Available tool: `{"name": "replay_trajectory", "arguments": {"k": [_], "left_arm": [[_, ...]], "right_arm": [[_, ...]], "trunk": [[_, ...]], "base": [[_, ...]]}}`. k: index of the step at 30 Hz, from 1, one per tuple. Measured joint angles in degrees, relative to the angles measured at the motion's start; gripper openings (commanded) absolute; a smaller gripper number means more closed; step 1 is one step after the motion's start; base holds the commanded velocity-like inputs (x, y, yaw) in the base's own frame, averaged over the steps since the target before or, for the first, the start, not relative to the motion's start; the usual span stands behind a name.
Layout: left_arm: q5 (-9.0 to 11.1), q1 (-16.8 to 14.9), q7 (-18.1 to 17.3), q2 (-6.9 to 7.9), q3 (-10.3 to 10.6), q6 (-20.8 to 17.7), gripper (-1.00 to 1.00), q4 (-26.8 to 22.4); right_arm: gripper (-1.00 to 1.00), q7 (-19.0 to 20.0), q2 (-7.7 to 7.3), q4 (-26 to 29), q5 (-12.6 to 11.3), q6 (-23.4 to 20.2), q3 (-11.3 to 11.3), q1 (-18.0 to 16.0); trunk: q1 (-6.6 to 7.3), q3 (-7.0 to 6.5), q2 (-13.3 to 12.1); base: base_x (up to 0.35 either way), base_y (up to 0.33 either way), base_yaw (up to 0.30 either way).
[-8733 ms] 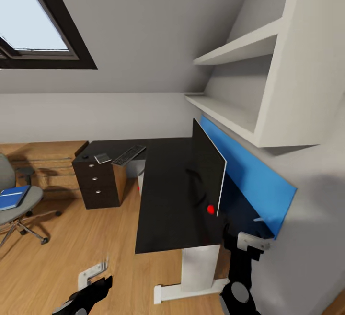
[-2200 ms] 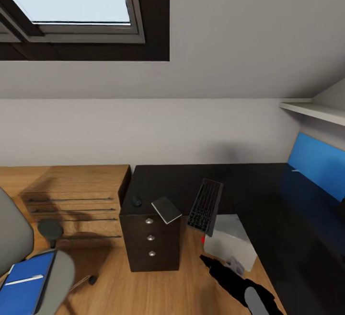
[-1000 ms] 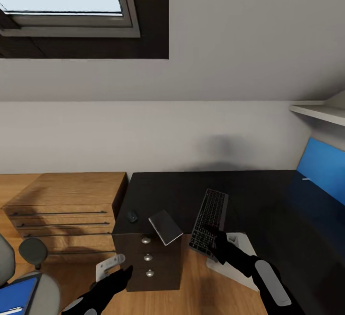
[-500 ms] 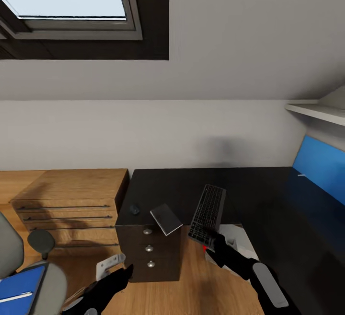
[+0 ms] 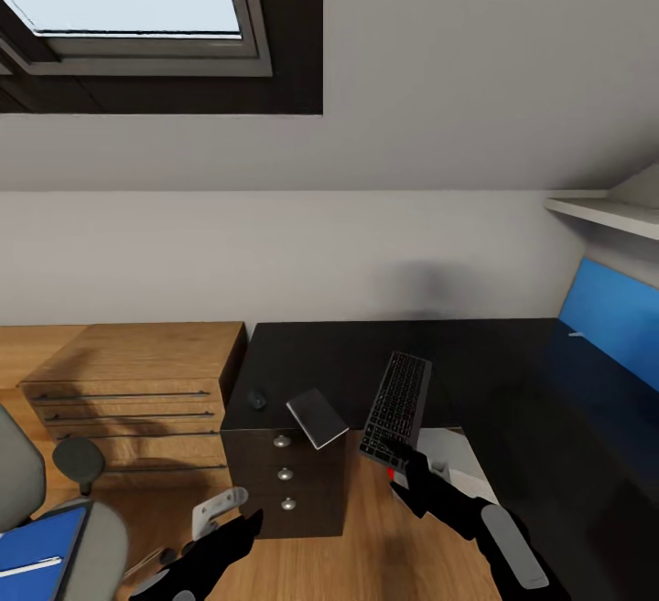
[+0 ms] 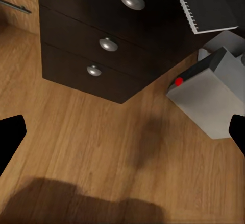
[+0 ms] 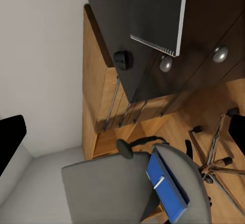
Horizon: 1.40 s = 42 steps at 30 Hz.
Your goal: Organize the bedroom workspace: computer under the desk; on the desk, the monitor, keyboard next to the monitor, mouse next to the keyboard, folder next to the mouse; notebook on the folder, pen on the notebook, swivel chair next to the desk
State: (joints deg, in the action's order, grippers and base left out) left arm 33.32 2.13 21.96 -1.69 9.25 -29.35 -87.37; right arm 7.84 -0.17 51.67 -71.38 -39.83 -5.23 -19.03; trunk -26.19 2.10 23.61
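We take the desk [image 5: 476, 363] as landmark: black top running along the back wall, its right part cut off by the frame edge, blue back panel [image 5: 609, 317] only partly in view. On the desk's left end, above the drawer unit [image 5: 288, 482] with three silver knobs, we see the mouse [image 5: 258, 399] as a small dark blob, hard to make out, and just beside it the notebook [image 5: 318, 418], one corner overhanging the desk's front edge. The keyboard [image 5: 397, 406] lies further along the desk, its near end sticking out past the front edge, where the right gripper [image 5: 407, 466] sits close to it; we cannot tell if there is contact, or whether those fingers are apart or together, since arm and hand merge into one black shape. Below the desk, the computer [image 5: 458, 464] is mostly hidden behind that arm; the left wrist view shows its grey case [image 6: 214, 93] with a red light on the floor beside the drawers. The left gripper [image 5: 220, 514] hangs in front of the drawer unit, fingers spread wide, nothing between them. Well left of the desk, the swivel chair [image 5: 55, 528] is cut off at the frame corner, with the folder [image 5: 37, 551] on its seat and the pen [image 5: 27, 566] a thin white line on it. The right wrist view shows the chair [image 7: 112, 183] and the folder [image 7: 166, 185] more fully.
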Motion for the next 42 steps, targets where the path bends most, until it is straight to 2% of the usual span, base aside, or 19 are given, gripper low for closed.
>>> {"name": "replay_trajectory", "arguments": {"k": [8, 19, 26, 37, 42], "left_arm": [[0.01, -0.01, 0.01, -0.06, 0.06, 0.0, 1.0, 0.03], [0.01, -0.01, 0.01, -0.06, 0.18, 0.0, 1.0, 0.02], [0.01, 0.0, 0.01, -0.08, 0.2, -0.01, 1.0, 0.07], [0.0, 0.0, 0.0, -0.07, 0.19, 0.0, 1.0, 0.11], [0.0, -0.01, 0.0, -0.07, 0.21, 0.0, 1.0, 0.12]], "right_arm": [[1.0, -0.05, -0.1, -0.14, 0.01, -0.1, 0.01, 0.0], [1.0, -0.05, -0.1, -0.16, 0.01, -0.11, 0.01, 0.0], [1.0, -0.04, -0.12, -0.17, 0.0, -0.1, 0.02, 0.0], [1.0, 0.3, -0.15, -0.16, -0.03, -0.1, 0.0, 0.0], [1.0, 1.37, -0.2, -0.14, 0.01, -0.1, -0.01, 0.01]], "trunk": [[-0.02, 0.0, 0.0], [-0.02, 0.0, 0.0], [-0.01, 0.0, -0.01], [0.0, 0.0, 0.0], [0.0, 0.0, 0.0]], "base": [[-0.034, 0.0, 0.0], [-0.25, 0.008, 0.0], [-0.145, 0.167, 0.0], [-0.011, 0.019, -0.003], [0.0, 0.001, -0.165]]}}
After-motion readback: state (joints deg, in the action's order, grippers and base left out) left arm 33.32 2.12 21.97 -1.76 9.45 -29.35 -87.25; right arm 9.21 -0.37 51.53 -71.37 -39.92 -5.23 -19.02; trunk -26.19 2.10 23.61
